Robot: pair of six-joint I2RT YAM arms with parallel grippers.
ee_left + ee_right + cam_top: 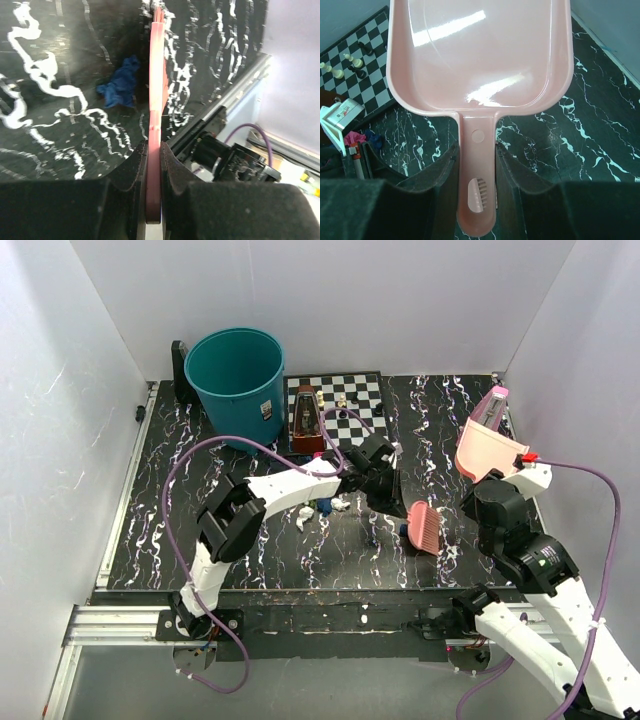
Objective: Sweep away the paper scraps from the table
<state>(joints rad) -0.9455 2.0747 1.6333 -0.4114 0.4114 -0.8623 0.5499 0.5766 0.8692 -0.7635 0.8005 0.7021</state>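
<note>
Several paper scraps, white (pixel 305 520), white (pixel 341 504) and dark blue, lie on the black marbled table (pixel 180 530) under my left forearm. My left gripper (pixel 396 500) is shut on the handle of a pink brush (pixel 424 528), whose head touches the table right of the scraps. In the left wrist view the brush (pixel 156 95) stands edge-on with a dark blue wad (pixel 120 89) just left of it. My right gripper (pixel 498 476) is shut on the handle of a pink dustpan (pixel 485 445), which is empty (pixel 480 55). Magenta (pixel 354 137) and blue (pixel 373 139) scraps show at its left.
A teal bucket (pixel 237 380) stands at the back left. A chessboard (pixel 345 405) with a few pieces and a brown metronome (pixel 306 420) sit at the back middle. White walls close in three sides. A metal rail (pixel 130 625) runs along the near edge.
</note>
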